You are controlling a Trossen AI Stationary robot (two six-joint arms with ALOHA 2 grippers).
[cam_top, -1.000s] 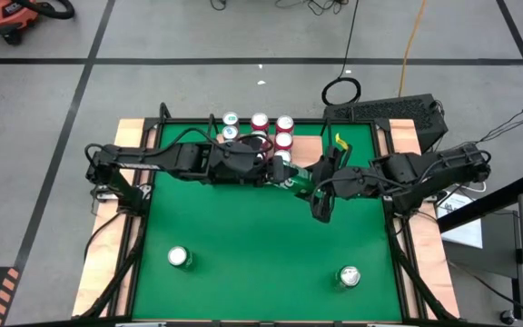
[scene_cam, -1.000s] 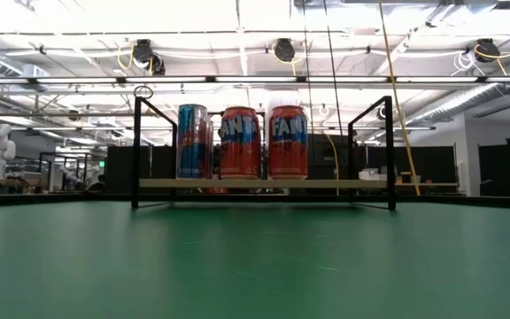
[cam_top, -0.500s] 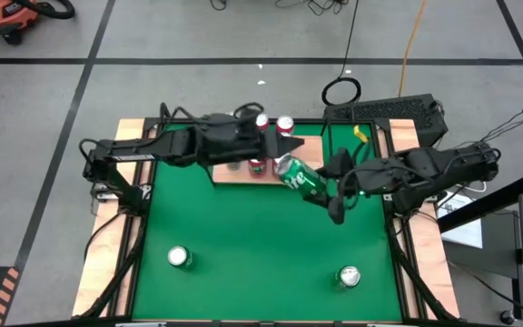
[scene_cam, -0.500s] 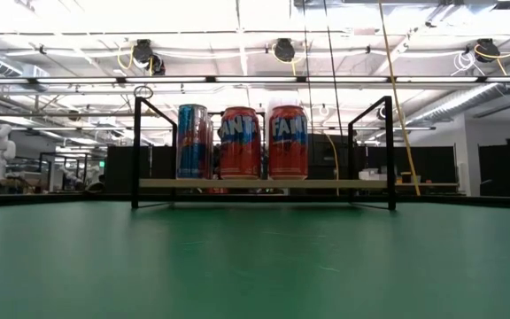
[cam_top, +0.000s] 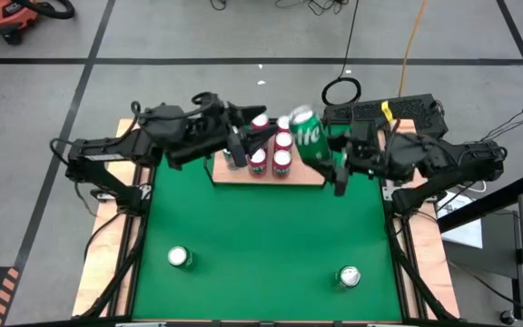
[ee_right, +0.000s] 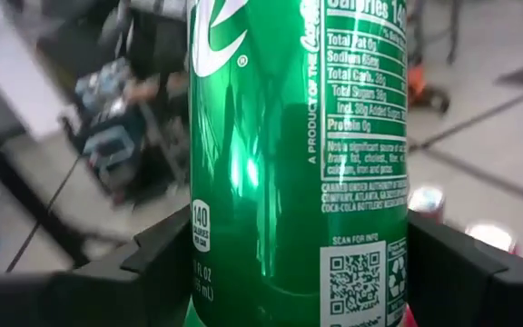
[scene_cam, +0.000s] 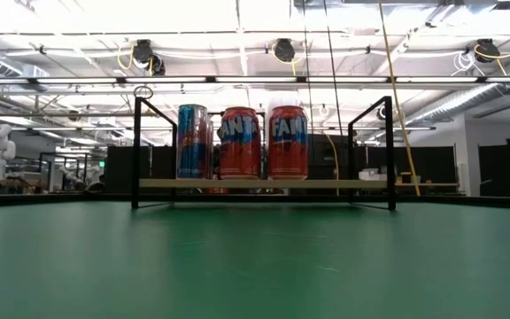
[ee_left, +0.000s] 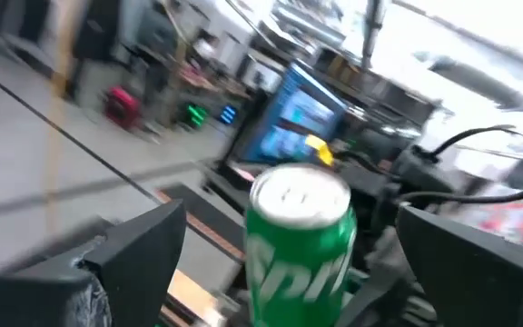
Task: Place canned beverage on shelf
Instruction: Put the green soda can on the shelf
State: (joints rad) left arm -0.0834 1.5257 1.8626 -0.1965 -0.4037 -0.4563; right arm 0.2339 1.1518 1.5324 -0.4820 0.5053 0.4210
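Right gripper (cam_top: 327,156) clamped on green can (cam_top: 308,139), beside the shelf (cam_top: 243,173). Left gripper (cam_top: 260,138) over shelf, fingers spread, empty.

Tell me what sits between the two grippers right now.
The green Sprite can, held by the right gripper; the open left gripper faces it, as the left wrist view shows.
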